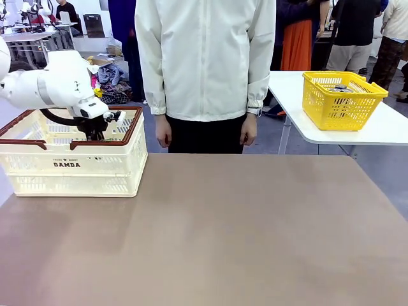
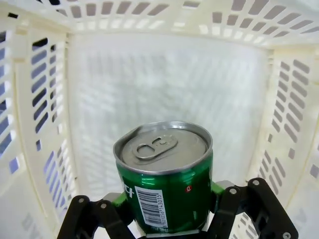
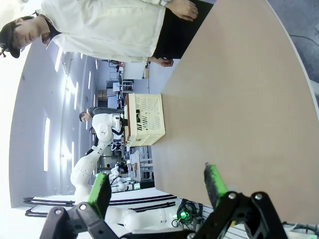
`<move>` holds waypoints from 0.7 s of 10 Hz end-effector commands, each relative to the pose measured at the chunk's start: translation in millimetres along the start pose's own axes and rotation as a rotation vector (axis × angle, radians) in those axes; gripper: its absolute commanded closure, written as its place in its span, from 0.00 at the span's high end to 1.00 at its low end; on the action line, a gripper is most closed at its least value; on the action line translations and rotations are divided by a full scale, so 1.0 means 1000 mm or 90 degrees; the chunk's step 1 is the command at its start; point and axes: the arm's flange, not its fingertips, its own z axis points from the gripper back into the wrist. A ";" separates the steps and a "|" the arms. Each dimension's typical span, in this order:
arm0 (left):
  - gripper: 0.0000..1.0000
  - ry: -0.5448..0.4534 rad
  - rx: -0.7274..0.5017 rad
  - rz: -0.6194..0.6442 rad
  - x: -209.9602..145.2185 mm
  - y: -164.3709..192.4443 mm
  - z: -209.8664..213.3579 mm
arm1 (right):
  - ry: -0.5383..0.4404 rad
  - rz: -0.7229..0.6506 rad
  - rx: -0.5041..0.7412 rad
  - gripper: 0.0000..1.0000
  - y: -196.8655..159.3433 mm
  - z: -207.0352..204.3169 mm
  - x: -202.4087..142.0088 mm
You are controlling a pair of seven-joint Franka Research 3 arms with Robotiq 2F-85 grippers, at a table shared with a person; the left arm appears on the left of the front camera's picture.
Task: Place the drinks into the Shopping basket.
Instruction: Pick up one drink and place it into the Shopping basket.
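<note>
My left gripper (image 2: pixel 167 199) is shut on a green drink can (image 2: pixel 164 184) with a silver top and a barcode, held upright inside the cream-white Shopping basket (image 2: pixel 164 74). From the front, the left gripper (image 1: pixel 94 132) reaches down into the basket (image 1: pixel 70 167), which stands at the table's far left with a brown rim and "DAMDA" on its side; the can is hidden there. My right gripper (image 3: pixel 157 186) stands open above the table's near edge with nothing between its green-padded fingers (image 3: pixel 100 191).
A person in a white jacket (image 1: pixel 204 57) stands at the far edge, hands down at the sides. A yellow basket (image 1: pixel 341 99) sits on a separate white table (image 1: pixel 382 127) at the back right. The brown tabletop (image 1: pixel 242 229) stretches wide.
</note>
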 end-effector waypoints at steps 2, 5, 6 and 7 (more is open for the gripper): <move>0.00 -0.025 -0.010 -0.002 -0.006 0.012 0.015 | 0.006 0.011 0.000 1.00 0.002 0.003 -0.002; 1.00 -0.021 -0.017 -0.007 -0.006 0.011 0.015 | 0.006 0.011 0.000 1.00 0.002 0.003 -0.002; 1.00 -0.023 -0.014 -0.003 -0.007 0.011 0.016 | 0.006 0.011 0.000 1.00 0.002 0.003 -0.002; 1.00 -0.026 -0.012 -0.003 -0.008 0.010 0.017 | 0.006 0.011 0.000 1.00 0.002 0.003 -0.002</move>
